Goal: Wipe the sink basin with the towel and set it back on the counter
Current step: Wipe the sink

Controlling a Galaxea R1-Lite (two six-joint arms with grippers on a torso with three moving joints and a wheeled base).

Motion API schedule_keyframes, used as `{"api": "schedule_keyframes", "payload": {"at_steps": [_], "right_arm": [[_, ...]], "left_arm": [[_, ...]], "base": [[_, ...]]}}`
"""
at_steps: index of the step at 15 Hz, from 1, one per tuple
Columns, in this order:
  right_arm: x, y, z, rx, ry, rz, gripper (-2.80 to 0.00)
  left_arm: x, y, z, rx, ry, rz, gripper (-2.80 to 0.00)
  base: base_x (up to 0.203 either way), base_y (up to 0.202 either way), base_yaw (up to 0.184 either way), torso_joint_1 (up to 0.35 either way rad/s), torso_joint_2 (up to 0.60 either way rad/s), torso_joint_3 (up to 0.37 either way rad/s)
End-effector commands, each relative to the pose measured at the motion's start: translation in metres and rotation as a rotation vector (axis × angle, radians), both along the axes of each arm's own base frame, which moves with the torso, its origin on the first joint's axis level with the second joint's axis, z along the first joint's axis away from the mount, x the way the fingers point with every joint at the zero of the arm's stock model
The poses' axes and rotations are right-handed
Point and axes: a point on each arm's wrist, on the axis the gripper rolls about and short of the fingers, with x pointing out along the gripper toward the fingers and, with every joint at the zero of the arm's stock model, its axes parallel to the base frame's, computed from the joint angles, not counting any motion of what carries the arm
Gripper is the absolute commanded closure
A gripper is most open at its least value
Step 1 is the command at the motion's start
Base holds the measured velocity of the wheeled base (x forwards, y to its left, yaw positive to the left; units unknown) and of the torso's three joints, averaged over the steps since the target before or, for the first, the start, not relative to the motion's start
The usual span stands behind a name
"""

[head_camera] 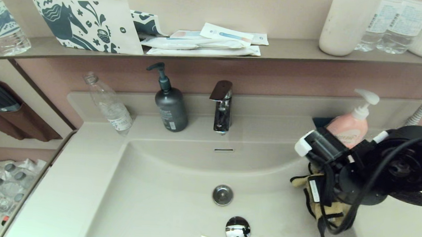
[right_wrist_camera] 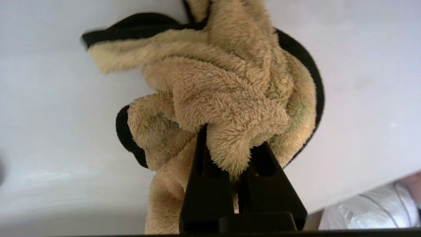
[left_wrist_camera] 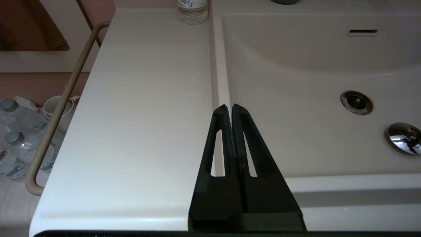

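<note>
The mustard-yellow towel [head_camera: 310,183] with black edging hangs bunched at the right side of the off-white sink basin [head_camera: 177,203], against its right wall. My right gripper [right_wrist_camera: 230,131] is shut on the towel [right_wrist_camera: 223,95], its fingertips buried in the pile. The right arm's wrist hides most of the cloth in the head view. A round chrome drain plug [head_camera: 238,230] lies near the basin's front, and the slot overflow [head_camera: 223,150] is in the curved back wall. My left gripper [left_wrist_camera: 229,107] is shut and empty, parked over the left counter [left_wrist_camera: 138,108] beside the basin's edge.
A pink soap bottle [head_camera: 349,125] stands on the back right counter, right behind the right wrist. A dark pump bottle [head_camera: 170,107], the faucet [head_camera: 222,106] and a tilted clear bottle [head_camera: 108,104] line the back rim. The wall shelf [head_camera: 290,50] holds packets and containers.
</note>
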Motion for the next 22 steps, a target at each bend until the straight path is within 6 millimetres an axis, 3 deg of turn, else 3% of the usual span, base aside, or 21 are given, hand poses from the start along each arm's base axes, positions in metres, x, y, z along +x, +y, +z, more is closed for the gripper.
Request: {"api": "schedule_keyframes", "payload": {"at_steps": [1, 6, 16, 18, 22], "right_arm": [[-0.012, -0.020, 0.026, 0.038, -0.062, -0.040, 0.00], [-0.025, -0.056, 0.051, 0.056, -0.107, -0.123, 0.00], [-0.024, -0.133, 0.070, 0.092, -0.120, -0.317, 0.00], [-0.025, -0.146, 0.073, 0.112, -0.115, -0.332, 0.00], [-0.026, -0.152, 0.076, 0.123, -0.118, -0.332, 0.00]], "left_arm": [[0.000, 0.000, 0.000, 0.000, 0.000, 0.001, 0.00], [0.000, 0.000, 0.000, 0.000, 0.000, 0.001, 0.00], [0.000, 0.000, 0.000, 0.000, 0.000, 0.001, 0.00], [0.000, 0.000, 0.000, 0.000, 0.000, 0.001, 0.00], [0.000, 0.000, 0.000, 0.000, 0.000, 0.001, 0.00]], "base": [[0.000, 0.000, 0.000, 0.000, 0.00, 0.000], [0.000, 0.000, 0.000, 0.000, 0.00, 0.000], [0.000, 0.000, 0.000, 0.000, 0.00, 0.000], [0.000, 0.000, 0.000, 0.000, 0.00, 0.000], [0.000, 0.000, 0.000, 0.000, 0.00, 0.000]]}}
